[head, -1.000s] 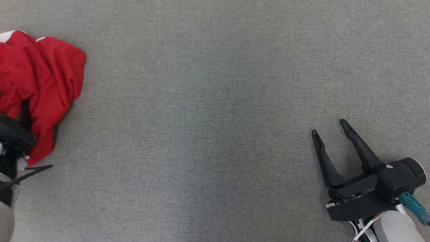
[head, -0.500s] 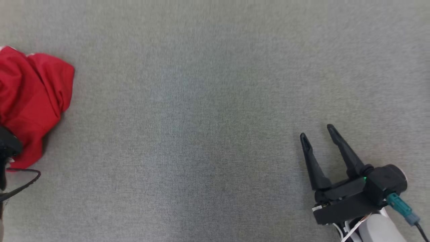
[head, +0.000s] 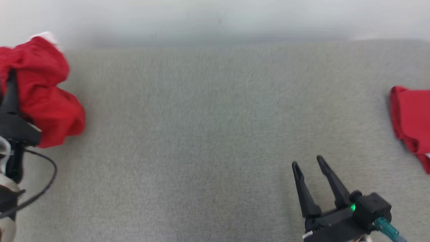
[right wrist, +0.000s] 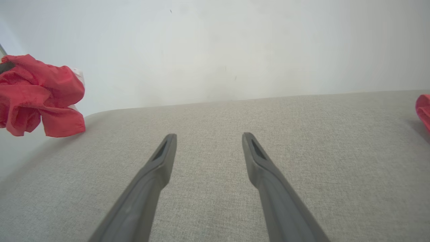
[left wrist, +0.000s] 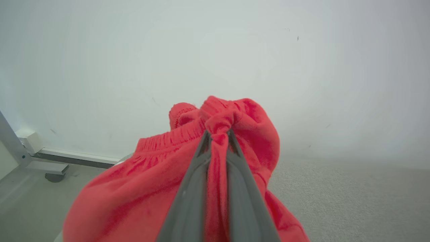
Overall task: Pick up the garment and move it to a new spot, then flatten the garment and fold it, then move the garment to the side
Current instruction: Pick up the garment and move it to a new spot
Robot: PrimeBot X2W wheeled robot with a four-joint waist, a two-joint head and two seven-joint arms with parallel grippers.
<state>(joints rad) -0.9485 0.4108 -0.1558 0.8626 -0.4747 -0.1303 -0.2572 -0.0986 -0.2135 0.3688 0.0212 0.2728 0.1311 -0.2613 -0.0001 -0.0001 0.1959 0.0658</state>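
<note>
One crumpled red garment point(left wrist: 134, 188) hangs clamped in the left pincer point(left wrist: 218, 134); right pincer point(right wrist: 209, 135) gapes.

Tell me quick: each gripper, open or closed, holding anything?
Left gripper: closed, holding the bunched red garment.
Right gripper: open, holding nothing.

surf: grey fabric top point(head: 215, 134) | on it: folded red garment point(head: 410, 117), R edge
</note>
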